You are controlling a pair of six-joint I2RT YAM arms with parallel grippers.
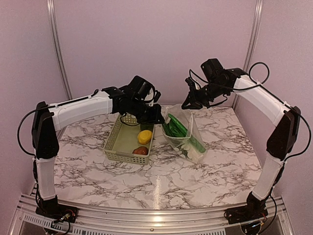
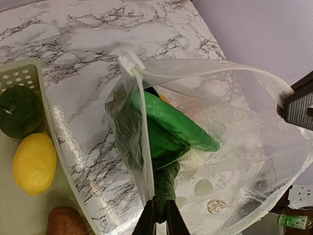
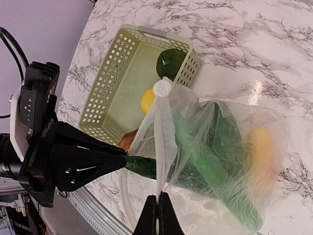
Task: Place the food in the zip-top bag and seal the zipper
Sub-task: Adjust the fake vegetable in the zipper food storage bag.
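Note:
The polka-dot zip-top bag (image 1: 187, 133) stands open to the right of the basket. My right gripper (image 1: 189, 104) is shut on the bag's mouth edge (image 3: 158, 188) and holds it up. My left gripper (image 2: 157, 215) is shut on a dark green long vegetable (image 2: 166, 183), its far end inside the bag's mouth. It also shows in the right wrist view (image 3: 143, 165). In the bag lie bright green pieces (image 2: 171, 122), more green vegetables (image 3: 215, 156) and an orange fruit (image 3: 261, 144). A white zipper slider (image 2: 130, 62) sits at the mouth's far end.
The pale green basket (image 1: 113, 141) lies left of the bag. It holds a yellow fruit (image 1: 144, 137), a brown round piece (image 1: 140, 151) and a dark green round vegetable (image 2: 18, 110). Marble table (image 1: 156, 181) lies in front of both.

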